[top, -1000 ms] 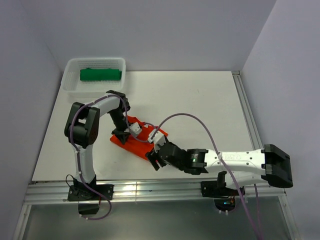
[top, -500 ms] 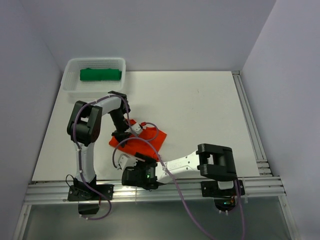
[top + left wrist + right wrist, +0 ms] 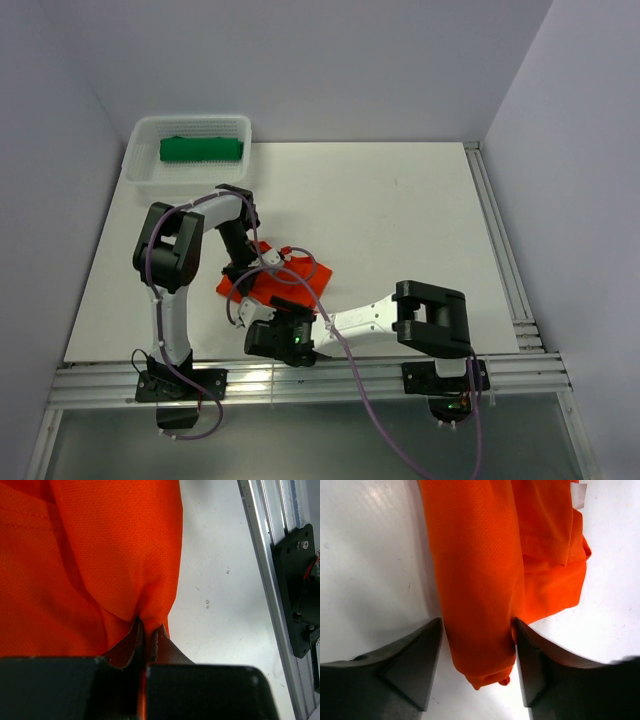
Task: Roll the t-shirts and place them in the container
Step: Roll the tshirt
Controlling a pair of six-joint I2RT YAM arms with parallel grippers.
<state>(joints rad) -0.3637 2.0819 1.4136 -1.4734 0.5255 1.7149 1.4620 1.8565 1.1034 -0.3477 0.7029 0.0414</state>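
The orange-red t-shirt [image 3: 300,278] lies bunched and partly rolled on the white table, near the front left. My left gripper [image 3: 243,272] is at its left edge, shut on a fold of the orange cloth [image 3: 100,555]; in the left wrist view the left gripper [image 3: 146,630] pinches it tight. My right gripper [image 3: 290,312] is at the shirt's near edge. In the right wrist view the right gripper [image 3: 476,642] stands open, astride the end of the orange roll [image 3: 480,580], the right finger touching it. The green t-shirt [image 3: 201,149] lies rolled in the basket.
A white mesh basket [image 3: 140,170] stands at the back left corner of the table. An aluminium rail [image 3: 330,378] runs along the table's near edge, close to the right gripper, and shows as the rail [image 3: 265,580] in the left wrist view. Grey walls enclose the table.
The right arm has folded back from its stretched-out pose and swung its gripper round to the shirt's near edge, then eased toward the cloth. The left gripper kept its hold.
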